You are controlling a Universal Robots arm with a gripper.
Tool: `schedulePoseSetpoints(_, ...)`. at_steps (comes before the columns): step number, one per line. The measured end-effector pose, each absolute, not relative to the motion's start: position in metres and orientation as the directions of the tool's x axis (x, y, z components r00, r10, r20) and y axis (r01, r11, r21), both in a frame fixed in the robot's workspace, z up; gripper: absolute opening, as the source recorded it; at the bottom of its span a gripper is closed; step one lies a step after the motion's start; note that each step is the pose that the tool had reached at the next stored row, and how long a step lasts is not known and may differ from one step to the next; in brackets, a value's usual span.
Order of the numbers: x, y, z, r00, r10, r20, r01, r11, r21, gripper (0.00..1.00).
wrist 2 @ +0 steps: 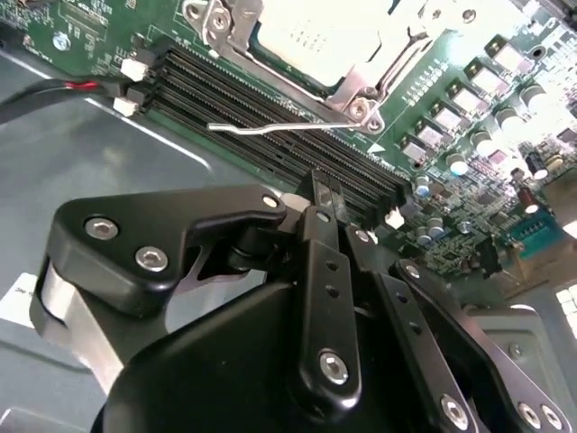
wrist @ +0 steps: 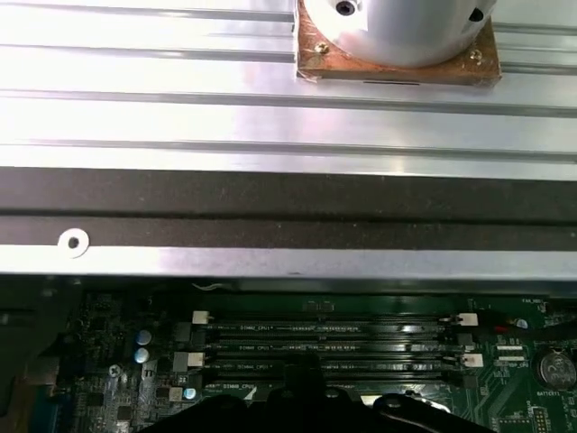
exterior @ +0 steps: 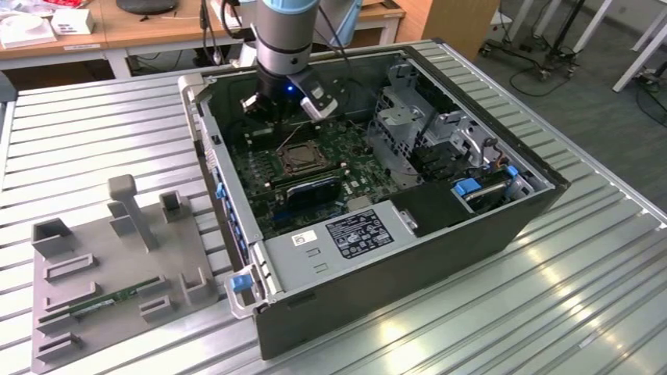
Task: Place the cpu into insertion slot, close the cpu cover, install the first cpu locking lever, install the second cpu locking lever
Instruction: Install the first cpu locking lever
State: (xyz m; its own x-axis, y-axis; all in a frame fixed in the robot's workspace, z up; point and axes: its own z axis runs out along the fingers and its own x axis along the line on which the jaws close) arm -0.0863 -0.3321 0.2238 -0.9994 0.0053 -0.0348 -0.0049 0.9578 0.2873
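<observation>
Silver-tan cpu nr closed pincer, apart (lever betw.)

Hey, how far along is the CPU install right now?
Done: the cpu is seated, and the cover looks down around it. In hand: the closed, empty fingers hover by a lever that looks unlatched. Left: latching the levers.
</observation>
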Motion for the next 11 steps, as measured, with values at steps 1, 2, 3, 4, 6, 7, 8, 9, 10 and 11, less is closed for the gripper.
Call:
schedulePoseSetpoints(1, -0.0858, -0.3321, 0.2239, -0.999, 0.006, -0.035, -0.005, 0.958, 0.287, 0.11)
schedulePoseSetpoints(2, -0.0854, -0.3322, 0.224, -0.999, 0.006, -0.035, -0.005, 0.958, 0.287, 0.11)
schedulePoseSetpoints(3, -0.0851, -0.3322, 0.224, -0.999, 0.006, -0.035, -0.005, 0.958, 0.287, 0.11)
schedulePoseSetpoints(4, -0.0847, -0.3326, 0.224, -0.999, 0.006, -0.035, -0.005, 0.958, 0.287, 0.11)
schedulePoseSetpoints(6, -0.084, -0.3336, 0.2241, -0.999, 0.006, -0.035, -0.004, 0.958, 0.287, 0.11)
schedulePoseSetpoints(7, -0.0838, -0.3338, 0.224, -0.999, 0.006, -0.035, -0.004, 0.958, 0.287, 0.11)
schedulePoseSetpoints(8, -0.0836, -0.3338, 0.2241, -0.999, 0.006, -0.035, -0.004, 0.958, 0.287, 0.11)
schedulePoseSetpoints(9, -0.083, -0.3339, 0.224, -0.999, 0.006, -0.035, -0.004, 0.958, 0.287, 0.11)
schedulePoseSetpoints(10, -0.0823, -0.3339, 0.2238, -0.999, 0.006, -0.035, -0.004, 0.958, 0.287, 0.11)
schedulePoseSetpoints(11, -0.0815, -0.3339, 0.2235, -0.999, 0.006, -0.035, -0.004, 0.958, 0.287, 0.11)
